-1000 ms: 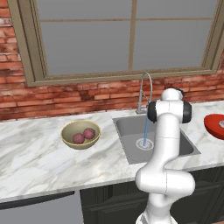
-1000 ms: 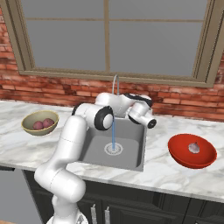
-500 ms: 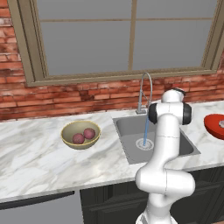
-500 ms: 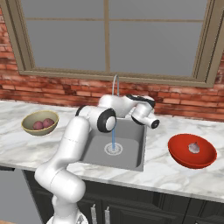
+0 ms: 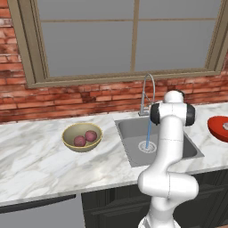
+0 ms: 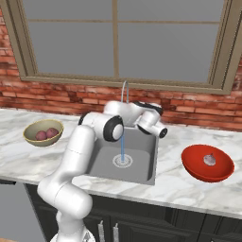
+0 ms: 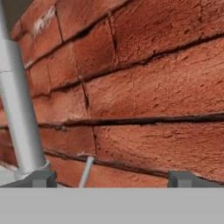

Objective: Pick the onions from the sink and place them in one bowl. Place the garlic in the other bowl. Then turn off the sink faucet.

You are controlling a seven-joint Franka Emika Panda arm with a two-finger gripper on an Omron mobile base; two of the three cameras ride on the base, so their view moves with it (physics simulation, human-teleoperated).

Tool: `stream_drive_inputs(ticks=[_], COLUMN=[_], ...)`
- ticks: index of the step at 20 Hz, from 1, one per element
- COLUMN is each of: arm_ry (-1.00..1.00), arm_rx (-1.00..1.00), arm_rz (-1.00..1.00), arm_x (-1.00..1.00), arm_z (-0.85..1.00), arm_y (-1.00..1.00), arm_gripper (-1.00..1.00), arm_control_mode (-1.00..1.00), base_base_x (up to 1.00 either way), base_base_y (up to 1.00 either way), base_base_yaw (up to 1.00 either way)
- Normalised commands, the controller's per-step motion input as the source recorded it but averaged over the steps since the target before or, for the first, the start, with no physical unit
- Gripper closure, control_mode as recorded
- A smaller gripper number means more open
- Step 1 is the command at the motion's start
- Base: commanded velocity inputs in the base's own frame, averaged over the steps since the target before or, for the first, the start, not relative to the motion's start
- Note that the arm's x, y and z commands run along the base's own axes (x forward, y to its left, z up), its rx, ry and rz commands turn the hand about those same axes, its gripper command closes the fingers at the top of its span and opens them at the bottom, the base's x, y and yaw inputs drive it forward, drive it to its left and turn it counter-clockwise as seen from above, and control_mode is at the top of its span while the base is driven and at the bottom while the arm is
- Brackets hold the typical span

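My arm hides the right of the sink (image 5: 133, 133); the red bowl (image 5: 219, 127) is cut off there. Gripper (image 7: 111, 178) wide, empty, facing the brick wall (image 7: 153, 87) beside the tap (image 7: 19, 118). Water runs. Onions (image 5: 85, 138) in tan bowl (image 5: 71, 132), garlic (image 6: 209, 159) in red, on marble counter (image 5: 35, 164)

Bright even rendered light, soft shadows, sharp
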Motion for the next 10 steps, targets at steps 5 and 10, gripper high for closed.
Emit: stream_drive_inputs(ticks=[5,10], arm_ry=[0.0,0.0], arm_rx=[0.0,0.0], arm_rz=[0.07,0.14], arm_x=[0.01,0.22], arm_z=[-0.01,-0.13], arm_y=[0.46,0.03], arm_gripper=[-1.0,-1.0], arm_control_mode=[-1.0,-1.0], base_base_x=[0.0,0.0], base_base_y=[0.0,0.0], base_base_yaw=[0.0,0.0])
